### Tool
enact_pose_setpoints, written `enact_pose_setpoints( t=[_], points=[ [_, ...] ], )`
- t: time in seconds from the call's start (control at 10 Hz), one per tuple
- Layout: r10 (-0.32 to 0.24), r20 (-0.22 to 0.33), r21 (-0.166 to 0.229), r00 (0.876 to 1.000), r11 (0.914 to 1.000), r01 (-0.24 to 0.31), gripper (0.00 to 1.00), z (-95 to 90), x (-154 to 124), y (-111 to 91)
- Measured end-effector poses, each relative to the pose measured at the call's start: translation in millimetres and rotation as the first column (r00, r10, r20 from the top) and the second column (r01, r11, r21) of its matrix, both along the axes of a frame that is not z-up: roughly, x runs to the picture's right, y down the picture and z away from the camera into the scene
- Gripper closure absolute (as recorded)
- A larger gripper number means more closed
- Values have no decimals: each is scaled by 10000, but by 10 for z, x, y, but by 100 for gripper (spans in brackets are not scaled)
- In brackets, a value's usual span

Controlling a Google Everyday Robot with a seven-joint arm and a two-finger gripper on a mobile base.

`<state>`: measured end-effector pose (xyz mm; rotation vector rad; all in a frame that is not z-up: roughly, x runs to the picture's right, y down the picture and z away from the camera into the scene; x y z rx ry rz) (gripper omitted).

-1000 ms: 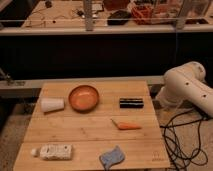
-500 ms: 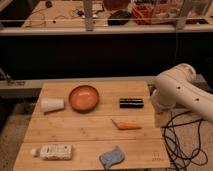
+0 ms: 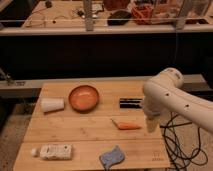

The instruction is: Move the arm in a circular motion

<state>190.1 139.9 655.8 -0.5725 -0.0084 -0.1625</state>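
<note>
The arm is a large cream-white limb of thick rounded segments with small dark dots. It enters from the right edge and bends at a bulbous joint over the table's right side. A short pale end piece, the gripper, hangs down from the joint. It sits just right of the orange carrot and below the black bar. It holds nothing that I can see.
On the wooden table lie an orange bowl, a white cup on its side, a white bottle and a blue-grey cloth. Black cables lie on the floor at right. A cluttered bench stands behind.
The arm has swung left from beside the table to over its right side. Its end now hangs close to the carrot. The table items have not moved.
</note>
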Motion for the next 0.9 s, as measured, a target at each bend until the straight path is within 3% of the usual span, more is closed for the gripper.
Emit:
enact_pose_setpoints(
  t=[0.3, 0.6, 0.9],
  points=[
    [-433, 192, -4, 9989, 9991, 433, 20, -33, -155, 57],
    [-891, 471, 26, 9949, 9960, 891, 20, -28, -654, 89],
    [-1257, 592, 6, 9903, 9920, 1259, 20, -17, -842, 94]
  ],
)
